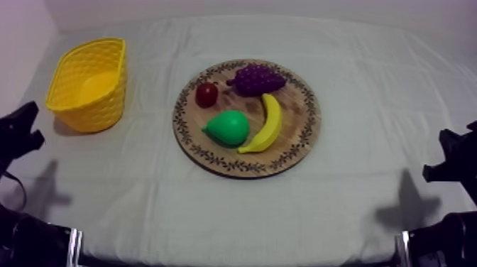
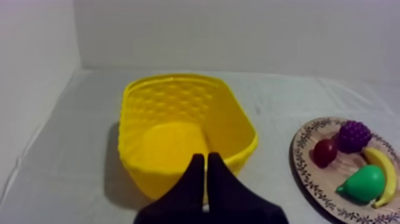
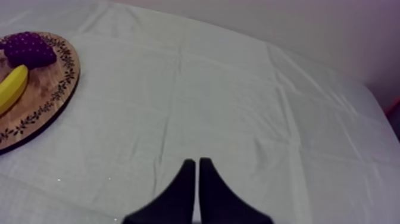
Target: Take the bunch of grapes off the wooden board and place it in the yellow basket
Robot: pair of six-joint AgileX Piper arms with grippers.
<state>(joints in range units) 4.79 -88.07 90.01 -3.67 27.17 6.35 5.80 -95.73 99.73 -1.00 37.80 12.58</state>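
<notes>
A purple bunch of grapes (image 1: 256,79) lies at the far side of the round wooden board (image 1: 302,138) in the middle of the table, also seen as grapes (image 2: 355,136) and grapes (image 3: 30,49). The yellow basket (image 1: 89,84) stands empty at the far left; its near wall (image 2: 178,173) is just beyond my left gripper (image 2: 205,159), whose fingers lie together as a narrow wedge, shut on nothing. My left gripper (image 1: 25,124) is raised at the left edge. My right gripper (image 3: 197,162) is shut on nothing too, over bare cloth to the right of the board (image 3: 50,101); it is raised at the right edge (image 1: 443,153).
On the board with the grapes lie a small red fruit (image 1: 207,94), a green pear (image 1: 228,128) and a yellow banana (image 1: 267,126). Grey-white cloth stretches between board and basket and to the board's right. A wall rises behind the table.
</notes>
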